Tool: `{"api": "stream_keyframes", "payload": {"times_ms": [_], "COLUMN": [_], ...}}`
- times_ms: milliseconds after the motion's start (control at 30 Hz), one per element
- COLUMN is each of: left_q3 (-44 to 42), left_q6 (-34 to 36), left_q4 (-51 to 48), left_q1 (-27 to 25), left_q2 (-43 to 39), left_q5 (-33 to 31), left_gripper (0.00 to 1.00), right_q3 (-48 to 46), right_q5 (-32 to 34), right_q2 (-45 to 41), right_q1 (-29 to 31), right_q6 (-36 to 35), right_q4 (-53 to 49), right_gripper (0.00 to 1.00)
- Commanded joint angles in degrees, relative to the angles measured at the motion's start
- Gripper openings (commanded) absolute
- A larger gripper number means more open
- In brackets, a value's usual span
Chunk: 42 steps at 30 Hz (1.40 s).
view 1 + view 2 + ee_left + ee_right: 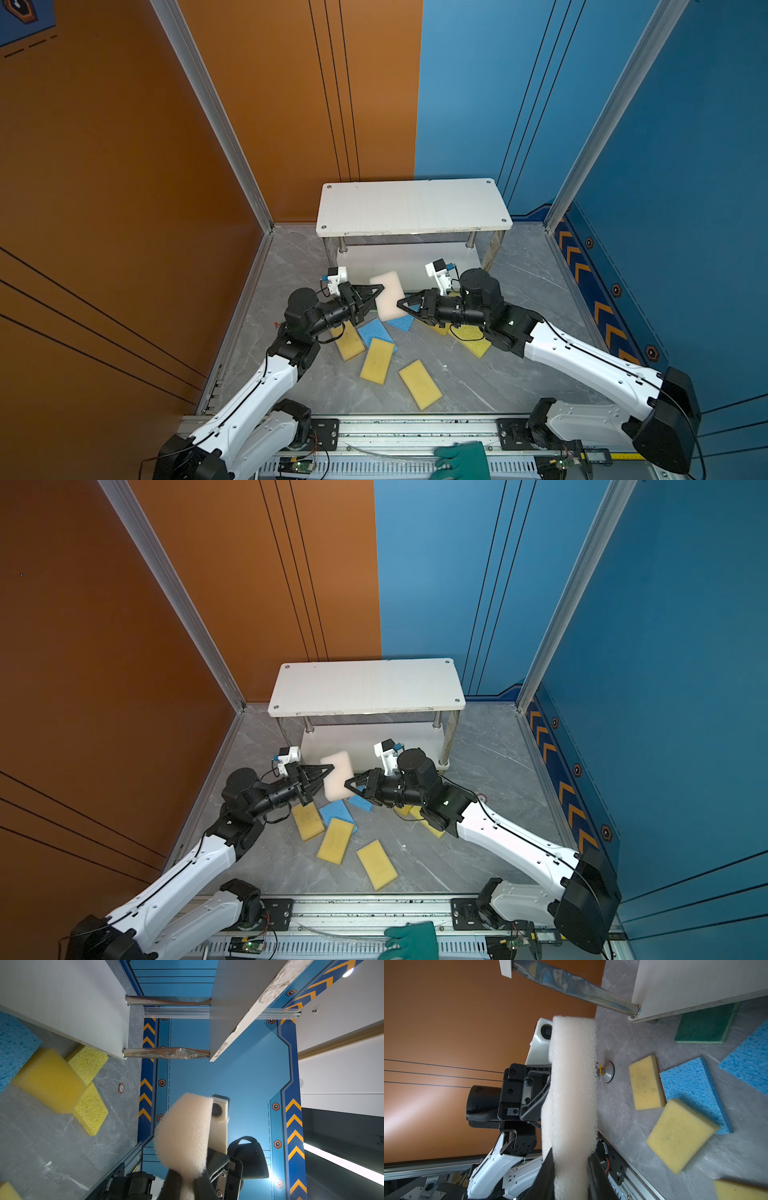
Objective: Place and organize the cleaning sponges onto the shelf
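A pale pink-beige sponge (388,295) (337,775) hangs above the floor in front of the shelf (411,208) (365,685), held from both sides. My left gripper (379,289) (187,1186) is shut on one end and pinches it thin (185,1136). My right gripper (401,304) (571,1167) is part open around the opposite end (571,1095), a finger against each face. Below lie yellow sponges (377,360) (420,384) (348,340), blue sponges (374,332) (695,1088) and a dark green sponge (704,1024) at the shelf's foot. Both white shelf boards are bare.
Two more yellow sponges (62,1080) lie crossed under my right arm near a chrome post (166,1053). A teal-green glove (463,461) rests on the front rail (415,428). Orange and blue walls enclose the grey floor (519,374).
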Motion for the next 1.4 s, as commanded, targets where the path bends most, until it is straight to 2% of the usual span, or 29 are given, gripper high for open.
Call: {"api": "stream_keyframes", "payload": {"times_ms": [0, 100, 267, 300, 367, 400, 433, 600, 667, 733, 800, 833, 900, 1033, 1367], "left_q3": [-0.8, -0.9, -1.0, -1.0, -1.0, -1.0, -1.0, -0.9, 0.7, 5.7, 13.2, 16.4, 19.8, 20.2, 23.3], "left_q6": [0.0, -0.1, -0.2, -0.2, -0.1, 0.0, 0.1, 1.4, 5.7, 16.6, 28.9, 33.4, 37.8, 39.1, 43.3], "left_q4": [1.8, 1.8, 1.8, 1.8, 1.8, 1.8, 1.8, 0.8, -6.8, -25.0, -47.1, -56.8, -68.8, -76.3, -85.6], "left_q1": [0.7, 0.7, 1.0, 1.0, 1.2, 1.3, 1.5, 2.6, 3.3, 3.8, 3.8, 3.8, 4.5, 7.3, 11.7], "left_q2": [-0.3, -0.5, -0.6, -0.6, -0.6, -0.5, -0.5, -1.2, -3.5, -7.0, -9.4, -10.1, -11.6, -15.9, -19.3], "left_q5": [1.2, 1.3, 1.3, 1.4, 1.7, 1.8, 2.0, 2.3, 1.5, -0.9, -6.7, -10.8, -17.4, -21.1, -20.8], "left_gripper": [0.1, 0.15, 0.31, 0.37, 0.61, 0.76, 0.98, 0.98, 0.98, 0.98, 0.98, 0.98, 0.98, 0.98, 0.98], "right_q3": [-0.3, -0.5, -0.5, -0.6, -0.7, -0.7, -0.8, -1.0, -1.1, -1.1, -1.0, -0.8, -0.2, 0.9, 14.0], "right_q5": [0.5, 0.7, 1.3, 1.4, 1.6, 1.7, 2.0, 3.1, 4.1, 5.4, 6.3, 6.8, 7.4, 7.0, 5.3], "right_q2": [0.6, 0.4, 0.2, 0.1, 0.1, 0.0, 0.1, 0.0, 0.0, 0.6, 1.8, 2.9, 5.6, 12.5, 32.0], "right_q1": [-0.3, -0.3, -0.3, -0.3, -0.3, -0.3, -0.3, -0.3, -0.5, -1.0, -1.4, -1.7, -2.0, -2.2, -3.1], "right_q6": [0.1, 0.3, 0.3, 0.2, 0.2, 0.3, 0.3, 0.4, 0.5, 1.0, 1.4, 1.9, 2.6, 5.0, 6.4], "right_q4": [1.1, 1.1, 0.9, 0.9, 0.8, 0.8, 0.8, 0.8, 0.6, 0.1, 0.5, 0.7, 1.5, 7.7, 15.2], "right_gripper": [0.24, 0.23, 0.21, 0.21, 0.2, 0.2, 0.2, 0.2, 0.2, 0.2, 0.2, 0.2, 0.2, 0.18, 0.17]}}
